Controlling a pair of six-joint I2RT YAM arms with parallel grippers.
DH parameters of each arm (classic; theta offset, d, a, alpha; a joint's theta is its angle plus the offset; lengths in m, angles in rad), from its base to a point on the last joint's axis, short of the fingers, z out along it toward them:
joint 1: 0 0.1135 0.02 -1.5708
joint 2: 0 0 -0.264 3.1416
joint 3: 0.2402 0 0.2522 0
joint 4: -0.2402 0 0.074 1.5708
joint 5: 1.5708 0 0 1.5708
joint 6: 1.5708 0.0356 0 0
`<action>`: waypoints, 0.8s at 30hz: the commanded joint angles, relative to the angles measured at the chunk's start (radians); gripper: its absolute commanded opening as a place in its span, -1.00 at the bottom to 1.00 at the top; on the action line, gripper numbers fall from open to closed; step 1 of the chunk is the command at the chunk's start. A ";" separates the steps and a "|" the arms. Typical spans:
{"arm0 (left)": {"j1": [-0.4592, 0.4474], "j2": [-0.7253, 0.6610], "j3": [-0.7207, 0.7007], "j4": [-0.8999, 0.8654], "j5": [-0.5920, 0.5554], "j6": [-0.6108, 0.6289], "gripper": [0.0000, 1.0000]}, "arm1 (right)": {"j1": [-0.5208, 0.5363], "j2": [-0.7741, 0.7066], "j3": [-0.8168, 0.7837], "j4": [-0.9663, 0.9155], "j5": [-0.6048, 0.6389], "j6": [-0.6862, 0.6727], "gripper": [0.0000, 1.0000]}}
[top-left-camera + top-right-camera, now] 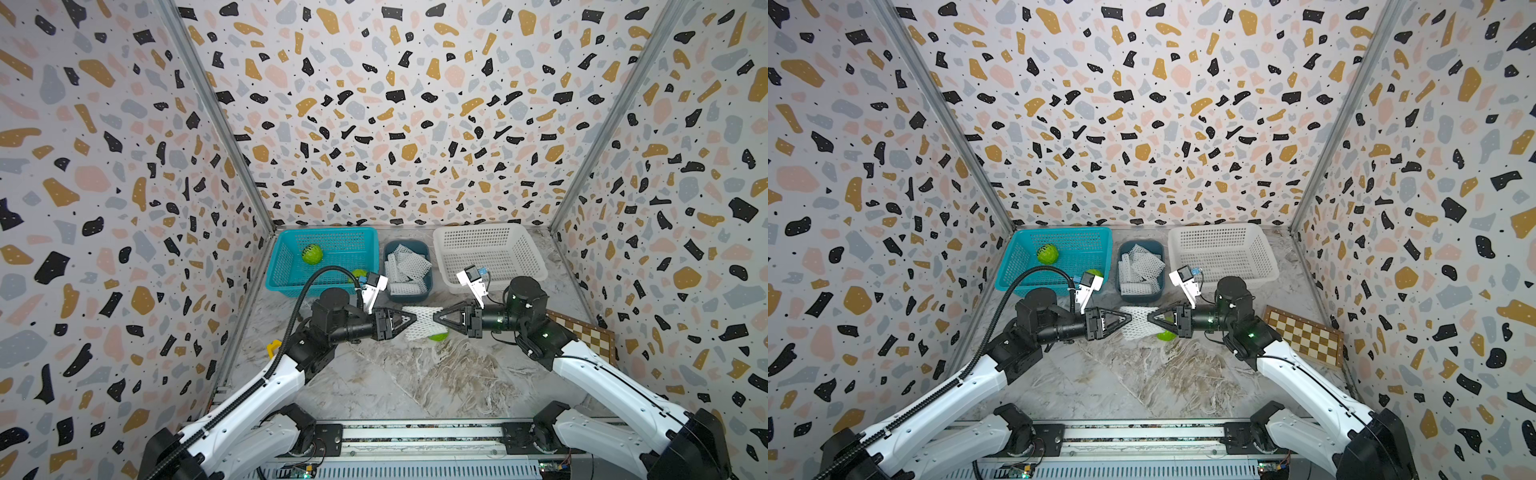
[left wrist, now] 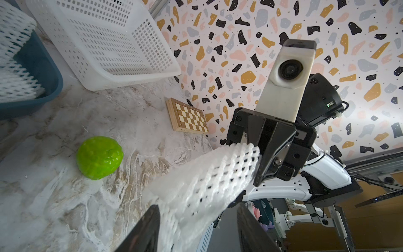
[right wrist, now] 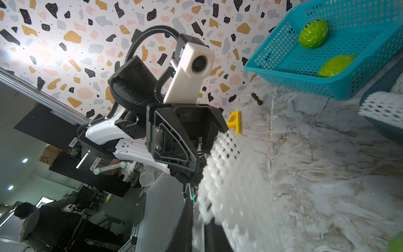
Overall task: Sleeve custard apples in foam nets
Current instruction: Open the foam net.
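Two claws share one foam net (image 1: 420, 323), its long axis running claw to claw above the counter (image 1: 415, 386). The right claw (image 1: 436, 318) is clamped on one end. The left claw (image 1: 411, 320) has its jaws apart with the other end between them; whether they pinch it I cannot tell. One custard apple (image 1: 439, 336) sits on the counter just under the net, toward the right claw's end, so the right arm is nearer. The net's mouth likely has to be spread and brought down over the fruit. The turquoise basket (image 1: 282, 266) holds two more custard apples (image 1: 312, 254). The dark-blue tub (image 1: 409, 296) holds spare foam nets (image 1: 405, 266). The white basket (image 1: 490, 229) shows nothing inside.
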 commanded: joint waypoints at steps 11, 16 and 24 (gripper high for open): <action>-0.017 -0.011 -0.001 0.091 0.049 -0.028 -0.17 | -0.066 -0.033 -0.020 0.085 0.021 0.068 -0.74; -0.027 -0.005 -0.015 0.109 0.055 -0.035 -0.23 | -0.076 -0.027 -0.012 0.092 0.016 0.076 -0.74; -0.042 0.047 0.007 0.155 0.057 -0.041 0.13 | -0.077 -0.017 -0.011 0.135 -0.027 0.112 -0.74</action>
